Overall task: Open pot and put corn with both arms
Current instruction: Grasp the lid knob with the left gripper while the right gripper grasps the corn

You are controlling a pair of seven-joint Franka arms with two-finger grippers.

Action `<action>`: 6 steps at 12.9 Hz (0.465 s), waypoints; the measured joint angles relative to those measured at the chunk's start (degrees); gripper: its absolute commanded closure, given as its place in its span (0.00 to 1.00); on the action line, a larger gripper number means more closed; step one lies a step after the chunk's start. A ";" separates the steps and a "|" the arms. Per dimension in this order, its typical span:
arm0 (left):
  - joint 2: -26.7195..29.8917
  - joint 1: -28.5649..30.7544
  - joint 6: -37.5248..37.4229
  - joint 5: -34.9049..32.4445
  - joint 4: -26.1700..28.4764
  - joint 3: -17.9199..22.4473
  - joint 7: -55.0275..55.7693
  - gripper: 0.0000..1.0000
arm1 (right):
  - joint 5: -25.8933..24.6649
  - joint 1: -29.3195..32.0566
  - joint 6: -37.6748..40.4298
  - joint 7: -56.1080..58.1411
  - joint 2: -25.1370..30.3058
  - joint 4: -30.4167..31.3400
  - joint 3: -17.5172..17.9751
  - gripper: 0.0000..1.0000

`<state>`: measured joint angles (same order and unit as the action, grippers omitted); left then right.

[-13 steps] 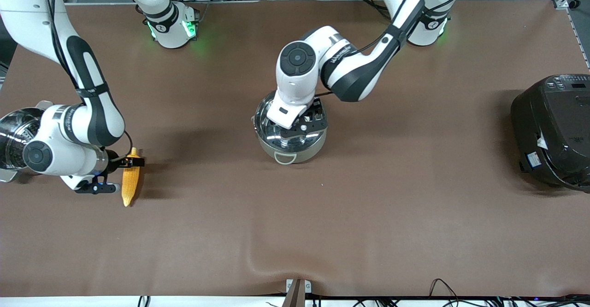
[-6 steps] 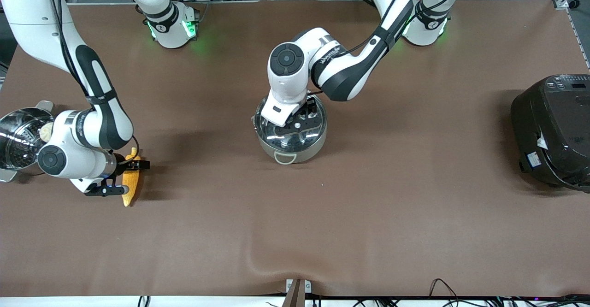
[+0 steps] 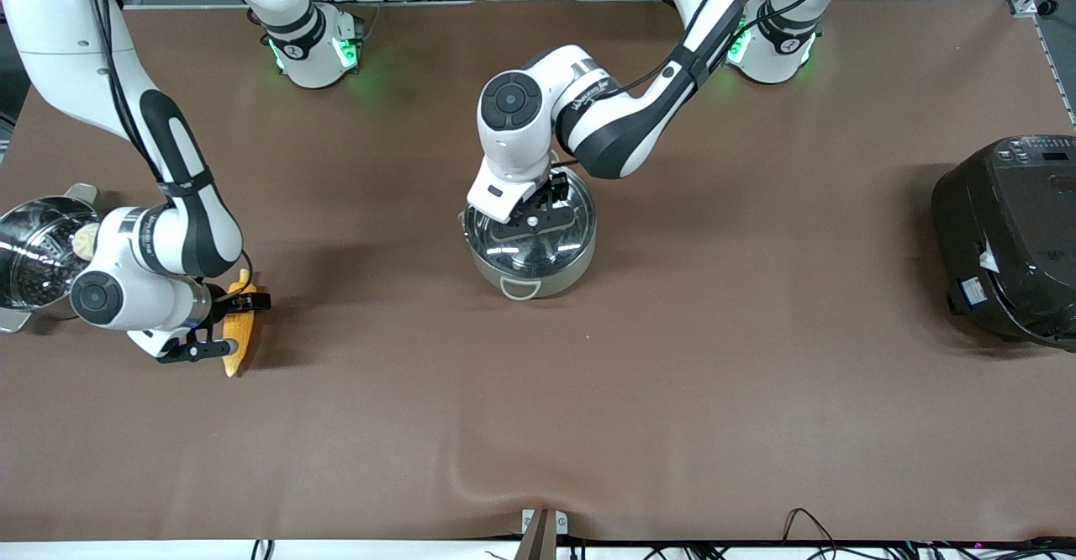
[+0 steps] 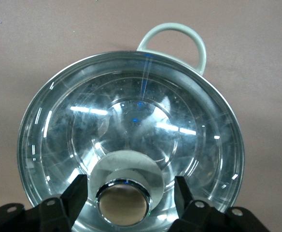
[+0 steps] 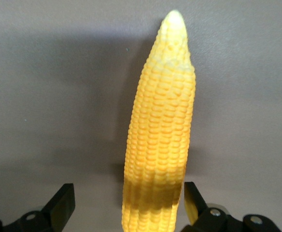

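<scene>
Standing by the table, I see the left gripper (image 3: 531,222) (image 4: 130,186) down on the pot (image 3: 531,270) (image 4: 35,145) in the middle of the table (image 3: 672,375). It is centred over the knob (image 4: 124,204) of the glass lid (image 3: 551,239) (image 4: 131,121), which sits on the pot's rim. It has not clamped the knob yet. One loop handle (image 3: 521,289) (image 4: 172,36) juts out from under this claw toward the front camera. Bare brown cloth runs all round the pot, so there is open room on every side. The black cooker (image 3: 1009,240) is well apart from it, at the left arm's end of the table.

The right gripper (image 3: 234,324) (image 5: 126,193) is low at the right arm's end, jaws apart, with the corn (image 3: 240,324) (image 5: 162,121) lying on the cloth between them. One finger (image 5: 191,203) is just beside the cob; the other finger (image 5: 63,203) stands clear of it. The cob's long axis runs roughly from nearer the front camera to farther from it, a little slanted. In the right wrist view its tapered tip points away from the claw's palm. A steamer pot (image 3: 25,257) sits near this claw's wrist at the table edge, crowding that side. Toward the pot the cloth lies open.
</scene>
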<state>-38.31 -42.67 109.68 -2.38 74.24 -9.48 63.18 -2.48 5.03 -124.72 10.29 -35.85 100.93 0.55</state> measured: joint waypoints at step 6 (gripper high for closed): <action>-0.62 -0.01 -1.46 0.00 0.25 0.09 0.02 0.40 | -1.03 0.00 -3.58 0.45 -1.49 -0.11 -0.01 0.00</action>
<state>-38.93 -42.68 108.22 -2.38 74.49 -9.39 63.20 -3.51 5.03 -128.30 10.74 -37.34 100.82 0.54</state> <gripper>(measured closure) 0.308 0.000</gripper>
